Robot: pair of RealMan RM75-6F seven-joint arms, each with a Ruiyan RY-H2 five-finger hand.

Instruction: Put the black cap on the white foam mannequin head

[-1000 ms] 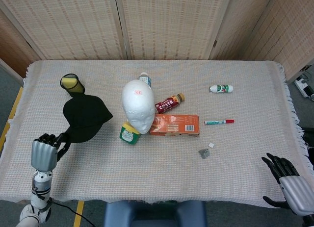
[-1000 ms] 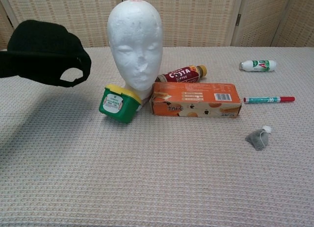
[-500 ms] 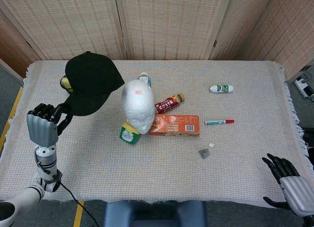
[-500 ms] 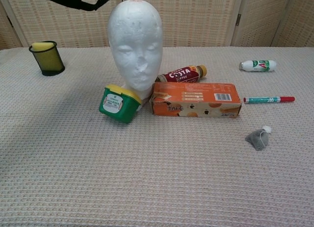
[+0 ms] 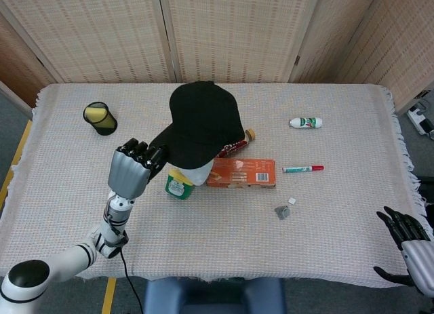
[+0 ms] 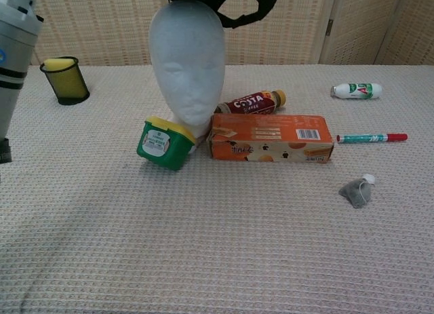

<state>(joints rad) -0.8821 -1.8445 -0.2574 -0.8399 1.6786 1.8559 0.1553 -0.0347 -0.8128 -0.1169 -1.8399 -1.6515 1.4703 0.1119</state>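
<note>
**Black cap is held above the foam head**

The black cap [image 5: 203, 121] is held just above the white foam mannequin head [image 6: 186, 63]. From above, the cap hides almost all of the head. From the front, the face is bare, and the cap's back strap hangs by the head's upper right side. The cap is not yet on the head.

The left hand [image 5: 132, 171] is just to the left of the head. Its fingers [image 5: 141, 149] are curled and hold the brim of the cap. The left arm [image 6: 17, 49] shows at the left edge of the front view.

The right hand [image 5: 410, 239] is far away, past the near right corner of the desk [image 5: 325, 219]. Its fingers are spread apart and hold nothing.

The head stands on the desk. A green tub with a yellow lid [image 6: 163, 143] leans against its base on the left. An orange box [image 6: 270, 138] lies just to the right of the head. A brown drink bottle [image 6: 251, 102] lies behind the box. A red and green pen [image 6: 371, 138] lies to the right of the box. A small white bottle [image 6: 356, 90] lies farther back on the right. A little grey bag with a white tag [image 6: 356, 190] lies near the front. A dark cup with something yellow inside [image 6: 63, 80] stands at the back left.
</note>
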